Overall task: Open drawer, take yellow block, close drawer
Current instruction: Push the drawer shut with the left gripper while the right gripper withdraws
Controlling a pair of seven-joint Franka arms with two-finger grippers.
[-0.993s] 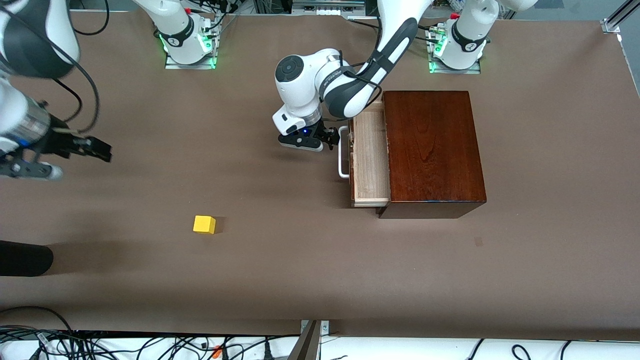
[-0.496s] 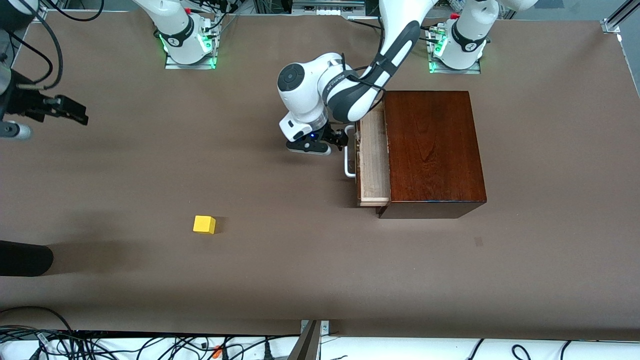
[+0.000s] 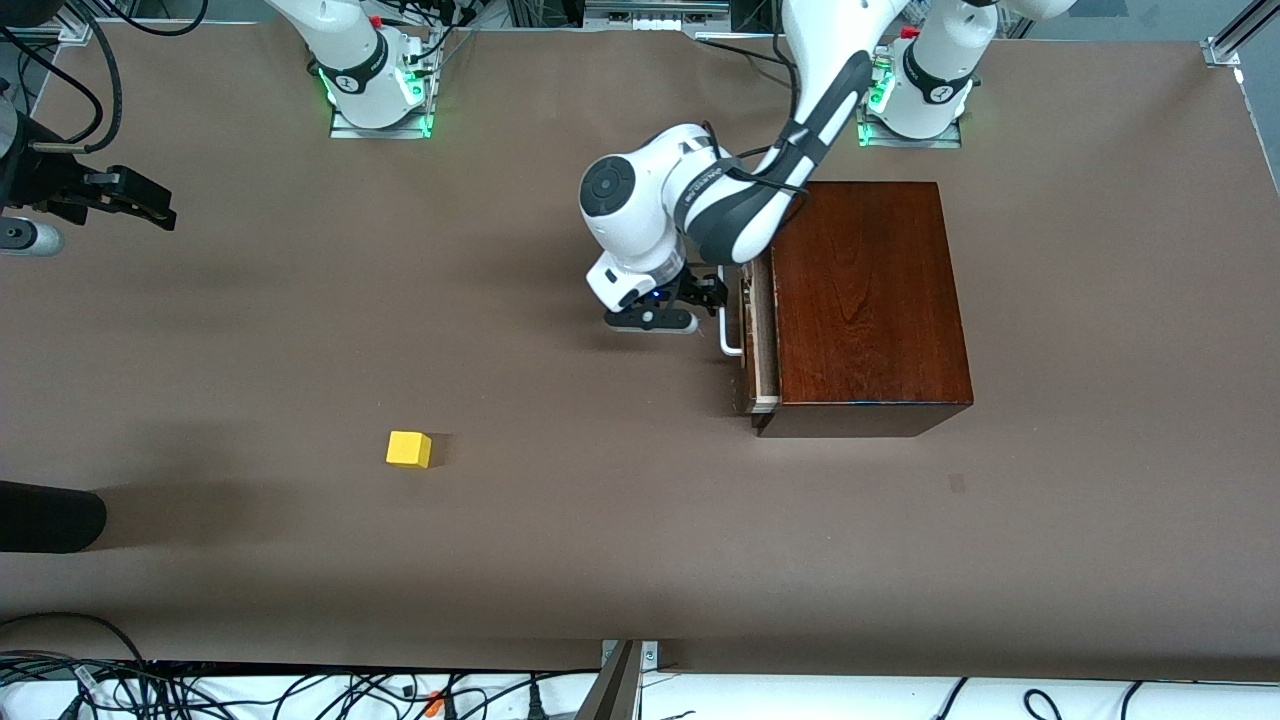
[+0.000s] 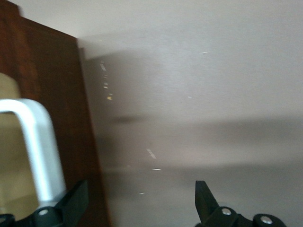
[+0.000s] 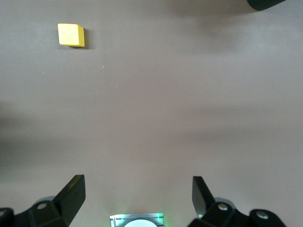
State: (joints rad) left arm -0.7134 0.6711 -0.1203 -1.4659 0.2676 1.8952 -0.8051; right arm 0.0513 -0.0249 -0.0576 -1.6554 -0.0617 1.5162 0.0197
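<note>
The dark mahogany box (image 3: 865, 300) stands at the left arm's end of the table. Its drawer (image 3: 764, 345) sticks out only a narrow strip of pale wood, with the white loop handle (image 3: 730, 337) on its front. My left gripper (image 3: 708, 294) is open, in front of the drawer and level with the handle. In the left wrist view (image 4: 139, 203) one finger (image 4: 75, 202) lies against the handle (image 4: 40, 146) and the dark drawer front (image 4: 59, 109). The yellow block (image 3: 409, 449) lies on the open table, also in the right wrist view (image 5: 71, 35). My right gripper (image 3: 150, 205) is open and empty, raised over the right arm's end of the table (image 5: 137, 196).
A black rounded object (image 3: 45, 515) lies at the table's edge at the right arm's end. The two arm bases (image 3: 378, 90) (image 3: 915, 95) stand along the table's top edge. Cables (image 3: 200, 690) run along the edge nearest the camera.
My left gripper has pushed the handle toward the box, and the drawer has slid from well open to nearly shut. My right gripper has drawn back toward its end of the table.
</note>
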